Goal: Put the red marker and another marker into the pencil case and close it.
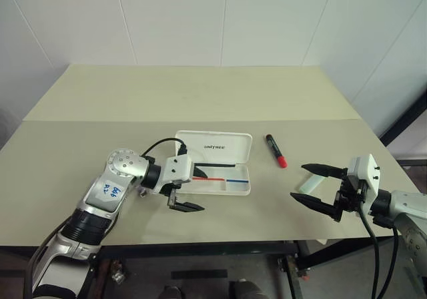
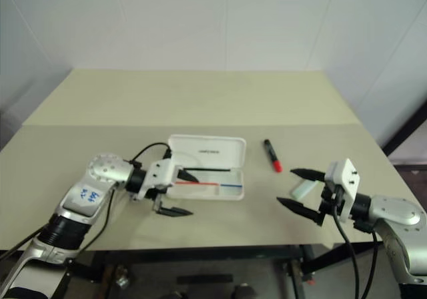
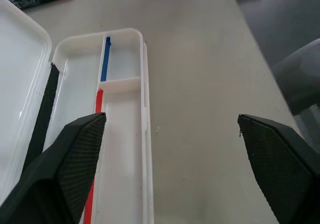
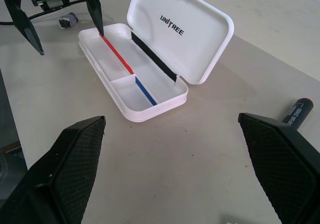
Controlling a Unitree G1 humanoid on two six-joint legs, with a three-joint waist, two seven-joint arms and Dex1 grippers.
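The pencil case lies open at the table's middle, its lid tilted up at the back. The tray holds no marker, just a thin red-and-blue stripe. My left gripper is open at the case's left end, one finger over the tray and the other in front of it. The red marker lies on the table just right of the case. The pale green highlighter, the other marker, rests further right. My right gripper is open and hovers there with its fingers spread wide above and beside the highlighter.
The beige table has a seam running across it behind the case, and its front edge lies close below both grippers. A white wall stands at the back. The right edge drops off just past my right arm.
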